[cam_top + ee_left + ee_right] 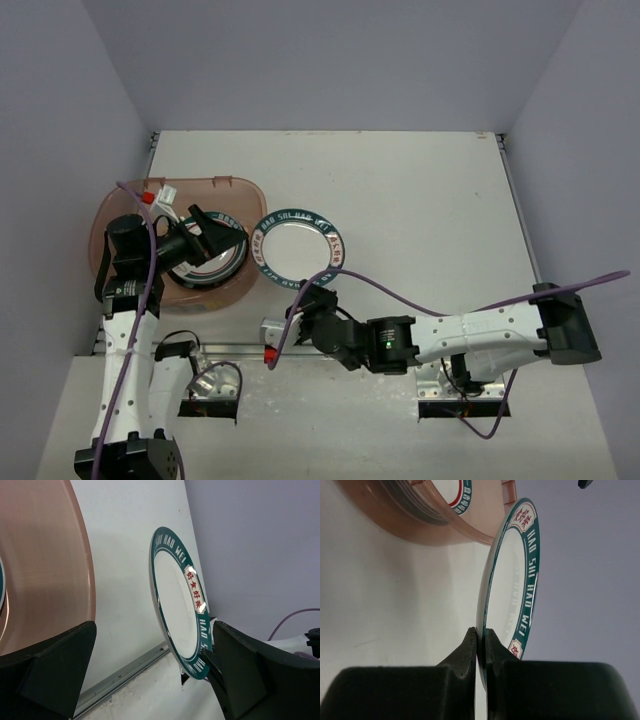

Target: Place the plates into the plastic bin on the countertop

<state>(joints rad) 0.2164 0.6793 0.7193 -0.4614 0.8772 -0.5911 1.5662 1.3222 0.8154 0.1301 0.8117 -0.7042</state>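
Observation:
A white plate with a teal-and-red rim (pixel 296 249) is held just right of the pinkish plastic bin (pixel 120 210). My right gripper (pixel 318 296) is shut on its near edge; in the right wrist view the fingers pinch the plate's rim (pixel 507 580) edge-on. It also shows in the left wrist view (pixel 177 605). The bin holds stacked plates (pixel 210 262), seen in the right wrist view (pixel 451 497) too. My left gripper (pixel 215 235) is open over the bin's right part, its jaws wide apart and empty, pointing toward the held plate.
The white countertop (pixel 420 200) stretches right and back, bounded by lavender walls. A metal front edge (pixel 240 348) runs near the arm bases. A purple cable (pixel 470 305) trails over the right arm. The small white and red item (pixel 160 196) above the bin is my left arm's wrist camera and its plug.

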